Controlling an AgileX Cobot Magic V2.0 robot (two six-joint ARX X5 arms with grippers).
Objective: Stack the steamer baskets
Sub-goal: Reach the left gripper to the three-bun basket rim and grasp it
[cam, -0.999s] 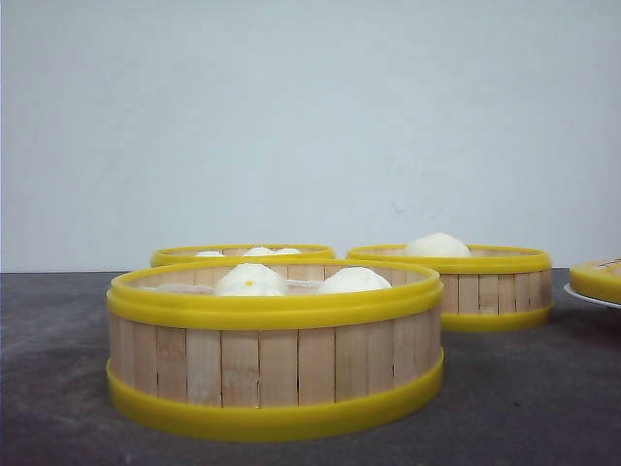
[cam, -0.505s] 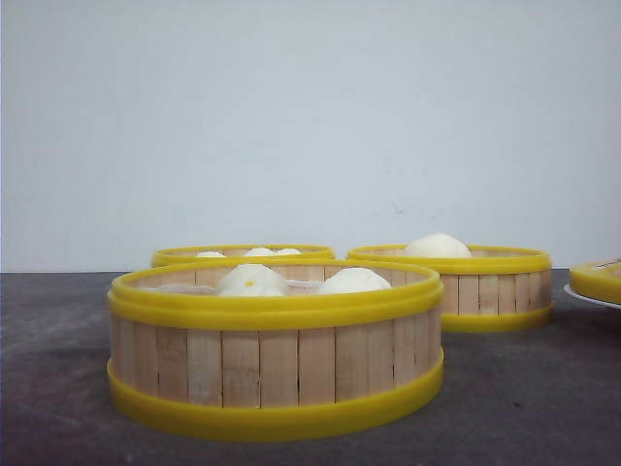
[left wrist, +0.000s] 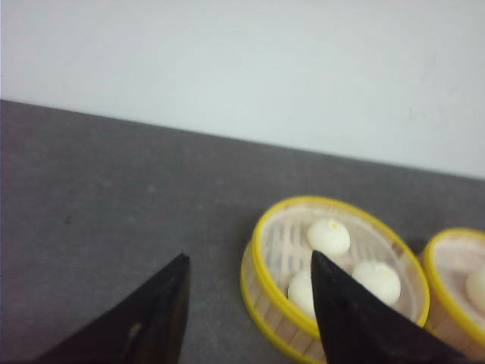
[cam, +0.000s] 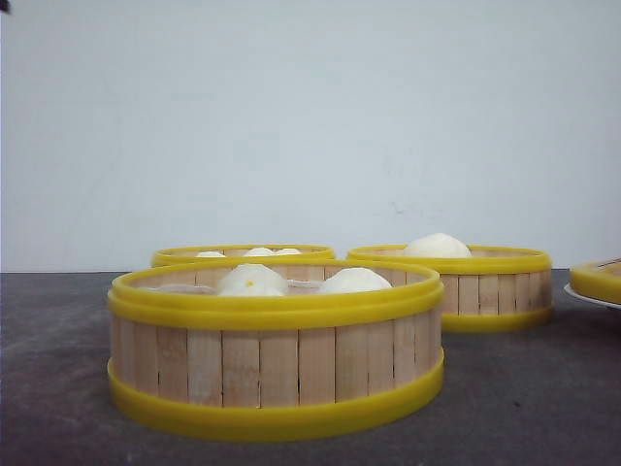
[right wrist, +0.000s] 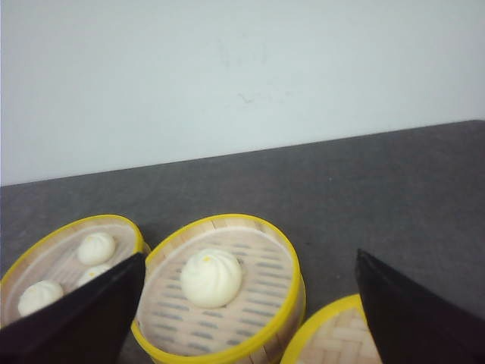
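Behind the near steamer basket (cam: pixel 276 348) stand the other two, none yet stacked: the back-left basket (cam: pixel 243 253) almost hidden just behind it, the back-right basket (cam: pixel 454 283) behind and to its right, apart. Beyond that again the flat yellow-rimmed lid (cam: pixel 597 280) shows at the picture's edge. The left gripper (left wrist: pixel 250 303) hangs above the dark table (cam: pixel 524 388), fingers spread wide, with the back-left basket (left wrist: pixel 333 269) and its three buns just ahead and to one side — not yet between the fingers. The right gripper (right wrist: pixel 250 303), also spread, looks down on the one-bun back-right basket (right wrist: pixel 220 288), which lies nearly centred ahead of it — so the right arm seems better placed. Being round, the baskets have no long axis. The grey mat looks flat and roomy; a pale wall closes the back.
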